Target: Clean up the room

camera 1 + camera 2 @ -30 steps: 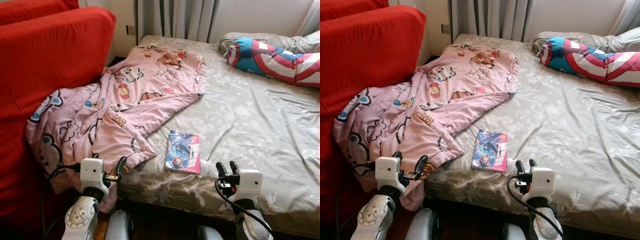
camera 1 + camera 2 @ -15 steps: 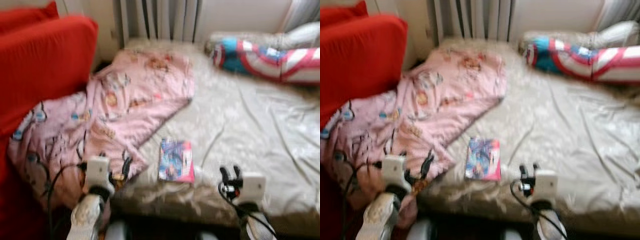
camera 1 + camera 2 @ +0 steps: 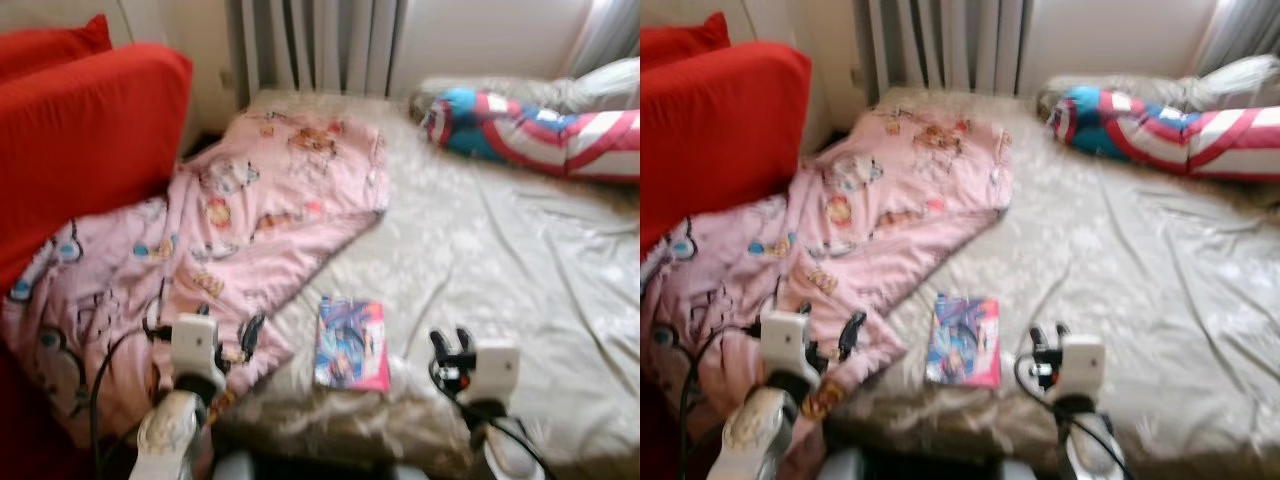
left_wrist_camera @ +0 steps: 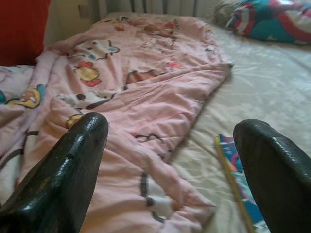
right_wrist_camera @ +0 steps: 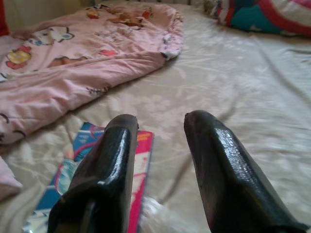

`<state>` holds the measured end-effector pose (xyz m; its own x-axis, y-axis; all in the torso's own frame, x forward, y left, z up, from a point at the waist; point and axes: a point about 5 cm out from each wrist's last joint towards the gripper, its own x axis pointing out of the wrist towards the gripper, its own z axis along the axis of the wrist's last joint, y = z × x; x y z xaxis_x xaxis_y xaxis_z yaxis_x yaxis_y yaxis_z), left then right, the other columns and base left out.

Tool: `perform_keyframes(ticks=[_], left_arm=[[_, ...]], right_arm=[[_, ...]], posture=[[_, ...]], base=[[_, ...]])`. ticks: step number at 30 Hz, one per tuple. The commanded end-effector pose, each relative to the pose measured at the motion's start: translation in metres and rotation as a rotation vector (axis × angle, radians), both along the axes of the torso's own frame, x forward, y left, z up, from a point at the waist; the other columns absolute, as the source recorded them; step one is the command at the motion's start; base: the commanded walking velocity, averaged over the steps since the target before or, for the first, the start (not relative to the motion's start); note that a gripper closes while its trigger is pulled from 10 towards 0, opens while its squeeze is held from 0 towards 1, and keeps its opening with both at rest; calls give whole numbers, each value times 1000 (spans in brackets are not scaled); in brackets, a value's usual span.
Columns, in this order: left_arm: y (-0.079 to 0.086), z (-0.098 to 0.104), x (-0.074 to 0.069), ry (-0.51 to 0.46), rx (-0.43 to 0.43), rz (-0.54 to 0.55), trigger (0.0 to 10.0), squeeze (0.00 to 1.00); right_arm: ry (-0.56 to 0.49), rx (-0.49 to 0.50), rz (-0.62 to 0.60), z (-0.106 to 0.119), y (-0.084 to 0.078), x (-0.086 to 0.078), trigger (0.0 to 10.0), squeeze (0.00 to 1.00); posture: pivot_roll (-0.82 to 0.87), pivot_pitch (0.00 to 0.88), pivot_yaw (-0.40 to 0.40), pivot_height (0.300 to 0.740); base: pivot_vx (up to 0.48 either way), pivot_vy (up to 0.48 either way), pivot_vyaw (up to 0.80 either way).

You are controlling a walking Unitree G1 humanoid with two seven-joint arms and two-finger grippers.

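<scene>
A pink cartoon-print blanket (image 3: 235, 225) lies rumpled over the left part of the bed (image 3: 520, 270) and hangs off its near corner. A colourful thin book (image 3: 352, 343) lies flat near the bed's front edge, just right of the blanket. My left gripper (image 3: 205, 322) is held low over the blanket's near fold, open wide and empty, as the left wrist view (image 4: 172, 131) confirms. My right gripper (image 3: 451, 340) hovers over the bed's front edge to the right of the book (image 5: 73, 170), open by a narrow gap with nothing between its fingers (image 5: 214, 145).
A red sofa (image 3: 85, 130) stands against the bed's left side, with the blanket pressed against it. A red, white and blue shield-print pillow (image 3: 530, 130) lies at the back right. Curtains (image 3: 320, 45) hang behind the bed. A small pale crumpled scrap (image 3: 402, 368) lies beside the book.
The camera has shifted and the picture has blurred, so the whole scene sits slightly differently. The blanket and the book keep the same places and poses, but both grippers have moved a little.
</scene>
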<state>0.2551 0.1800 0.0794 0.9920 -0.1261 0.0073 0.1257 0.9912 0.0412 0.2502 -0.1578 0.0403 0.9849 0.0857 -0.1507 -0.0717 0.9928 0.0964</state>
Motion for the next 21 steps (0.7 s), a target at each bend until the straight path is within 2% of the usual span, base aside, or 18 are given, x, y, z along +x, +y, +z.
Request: perform_keyframes(ticks=[1, 5, 14, 15, 21], left_arm=[[-6, 5, 2, -13, -17, -19, 10000, 0], [-6, 10, 4, -21, -17, -24, 10000, 0], [-6, 18, 9, -30, -23, -37, 10000, 0], [-8, 20, 10, -27, -32, -46, 10000, 0], [-11, 24, 8, -21, -56, -57, 10000, 0]], right_arm=[[66, 15, -47, -11, -15, -2, 10000, 0], [86, 75, -105, -12, -24, 15, 10000, 0], [185, 89, -115, -22, -22, 42, 10000, 0], [197, 124, -148, -23, -23, 46, 10000, 984], [216, 143, -179, -22, -24, 52, 10000, 1000]], posture=[[-80, 78, -32, 617], [-61, 98, -24, 617], [-27, 158, 3, 617], [-19, 178, 13, 617], [-7, 225, 34, 617]], base=[[0, 0, 0], [0, 0, 0], [0, 0, 0], [0, 0, 0], [0, 0, 0]])
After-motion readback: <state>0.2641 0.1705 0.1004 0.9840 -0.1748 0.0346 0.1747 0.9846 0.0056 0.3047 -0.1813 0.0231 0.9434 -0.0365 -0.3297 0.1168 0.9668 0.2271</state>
